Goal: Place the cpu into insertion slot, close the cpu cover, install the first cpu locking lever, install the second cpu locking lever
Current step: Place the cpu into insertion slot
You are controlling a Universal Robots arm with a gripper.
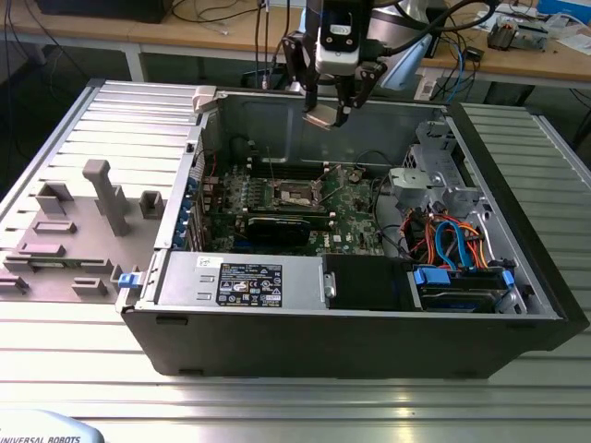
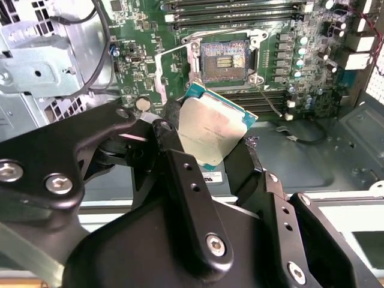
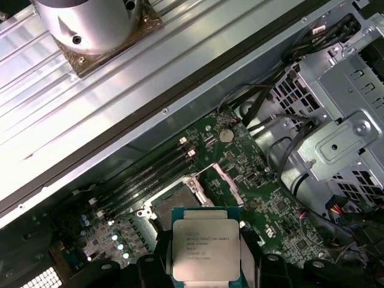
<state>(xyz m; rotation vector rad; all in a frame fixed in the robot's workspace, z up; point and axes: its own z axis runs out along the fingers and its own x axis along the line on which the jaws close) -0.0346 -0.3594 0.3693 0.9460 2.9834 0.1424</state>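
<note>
Ribbed aluminium table [image 1: 277,406], lab benches [image 1: 185,37] with cables behind. Black tower case [image 1: 351,341] lies on its side, panel off.

Contents, front to back:
- Grey power supply box [image 1: 240,280] with a black-and-white printed label.
- Drive bay [image 1: 452,277] with blue clips; orange and blue cables [image 1: 448,235] above it.
- Green motherboard [image 1: 355,221] carrying a long black expansion card [image 1: 277,228].
- The insertion slot [image 1: 297,193] sits mid-board: square, silver rim, dark centre with bare contacts and nothing seated in it, as the second wrist view confirms [image 2: 225,59].
- The cpu cover [image 3: 227,182], a thin silver frame, looks tilted up at the socket's edge.

Gripper [image 1: 328,115] hangs above the case's far wall, well above the board. Its black jaws are clamped on the cpu [image 2: 210,120] by two opposite edges. The chip has a flat pale metal top and a green substrate rim, with small print lines on the lid [image 3: 205,249]. It is tilted, not level.

Grey fixture plate [image 1: 74,231] with moulded blocks sits beside the case, on the exterior view's left.
</note>
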